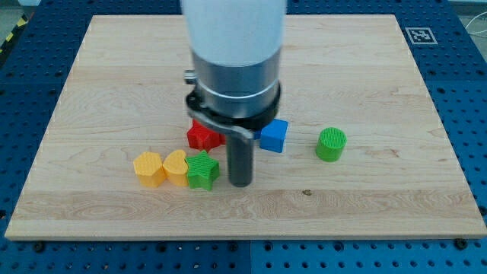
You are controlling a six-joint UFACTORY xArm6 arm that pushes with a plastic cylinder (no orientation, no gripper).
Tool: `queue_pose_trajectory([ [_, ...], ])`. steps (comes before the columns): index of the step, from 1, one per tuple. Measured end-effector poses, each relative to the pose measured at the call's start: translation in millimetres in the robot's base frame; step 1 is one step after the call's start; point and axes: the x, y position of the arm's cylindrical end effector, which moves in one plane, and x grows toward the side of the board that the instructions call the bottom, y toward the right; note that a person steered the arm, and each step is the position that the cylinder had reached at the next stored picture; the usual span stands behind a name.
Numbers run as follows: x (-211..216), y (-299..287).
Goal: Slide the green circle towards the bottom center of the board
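Here, a pale wooden board [380, 68] with visible grain lies on a blue perforated table [468, 76]. The arm's white and grey cylindrical body [234, 53] ends in a dark rod carrying no claw; my tip [240, 183] rests just right of the green star [202, 170]. The ribbed green circle [331, 144] stands well apart at the view's right. The blue cube [273, 135], the partly hidden red block [202, 136], the yellow heart [176, 166] and the orange heart [149, 167] are also on the board.
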Motion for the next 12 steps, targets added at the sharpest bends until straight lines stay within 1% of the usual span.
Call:
queue_pose_trajectory([
  [3, -7.6, 106.6],
  [5, -11.8, 162.0],
  [7, -51.5, 169.6],
  [8, -57.8, 163.1],
  [12, -52.5, 142.2],
])
